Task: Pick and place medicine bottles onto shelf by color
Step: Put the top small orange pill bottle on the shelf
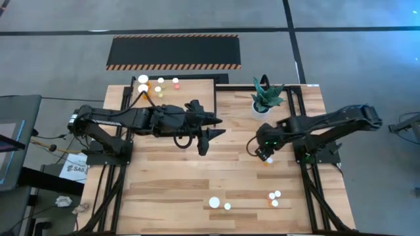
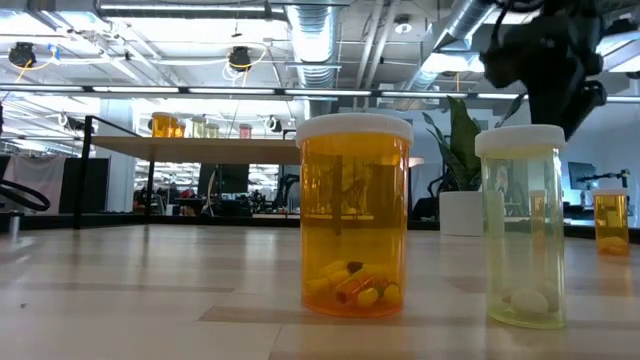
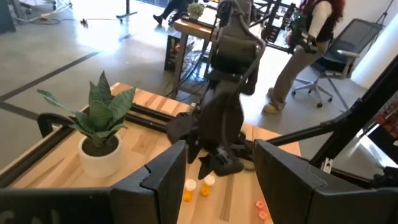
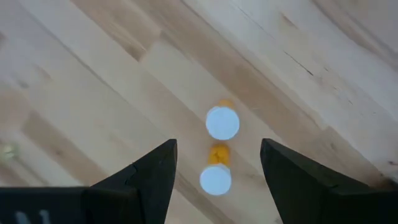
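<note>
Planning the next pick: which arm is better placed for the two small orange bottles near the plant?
Right. The right gripper hangs open directly over the two orange bottles; the left gripper is mid-table, farther away.

counter (image 1: 197,177): pale wood planks | mat (image 1: 174,51): black, orange-striped edges | arms: black | plant (image 1: 266,95): green leaves, white pot | near large bottle (image 2: 355,228): orange body, white cap, red and yellow capsules | bottle beside it (image 2: 521,227): yellowish-clear, white cap | two small bottles (image 4: 222,122): orange, white caps
</note>
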You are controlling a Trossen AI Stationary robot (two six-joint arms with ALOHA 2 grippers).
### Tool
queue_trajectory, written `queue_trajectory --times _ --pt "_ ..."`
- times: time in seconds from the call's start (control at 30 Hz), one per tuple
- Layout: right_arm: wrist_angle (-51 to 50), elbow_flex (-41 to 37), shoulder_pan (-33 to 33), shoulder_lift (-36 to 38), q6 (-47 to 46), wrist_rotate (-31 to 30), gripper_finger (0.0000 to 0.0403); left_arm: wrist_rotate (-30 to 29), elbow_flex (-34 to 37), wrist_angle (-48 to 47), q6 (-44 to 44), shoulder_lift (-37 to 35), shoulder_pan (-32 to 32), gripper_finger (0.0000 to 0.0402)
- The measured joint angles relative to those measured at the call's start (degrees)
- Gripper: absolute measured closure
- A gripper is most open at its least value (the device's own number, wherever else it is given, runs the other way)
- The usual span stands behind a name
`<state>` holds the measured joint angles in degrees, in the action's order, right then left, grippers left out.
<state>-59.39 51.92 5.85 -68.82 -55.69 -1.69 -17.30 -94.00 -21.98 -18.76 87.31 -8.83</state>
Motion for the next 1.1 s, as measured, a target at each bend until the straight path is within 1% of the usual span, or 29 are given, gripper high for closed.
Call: queue_trajectory --times 0.37,0.8,0.87,0.93,1.1 --pt "1.57 0.0 0.62 -10.71 0.66 -1.01 0.0147 -0.04 0.0 -3.11 -1.49 0.0 -0.2 0.0228" --pt "4.01 -0.02 0.88 -19.12 3.6 -1.27 0.0149 0.09 0.0 -4.3 -1.4 0.0 -0.2 0.0228" --pt "4.97 0.02 0.87 -19.73 3.73 -1.3 0.0157 0.09 0.0 -4.43 -1.4 0.0 -0.2 0.0228" --pt "4.83 0.0 0.87 -19.71 4.46 -1.44 0.0175 0.06 0.0 -4.45 -1.4 0.0 -0.2 0.0228" --pt "4.05 0.0 0.74 -19.17 5.49 -1.9 0.0244 -1.49 0.0 -4.81 -1.4 0.0 -0.2 0.0228"
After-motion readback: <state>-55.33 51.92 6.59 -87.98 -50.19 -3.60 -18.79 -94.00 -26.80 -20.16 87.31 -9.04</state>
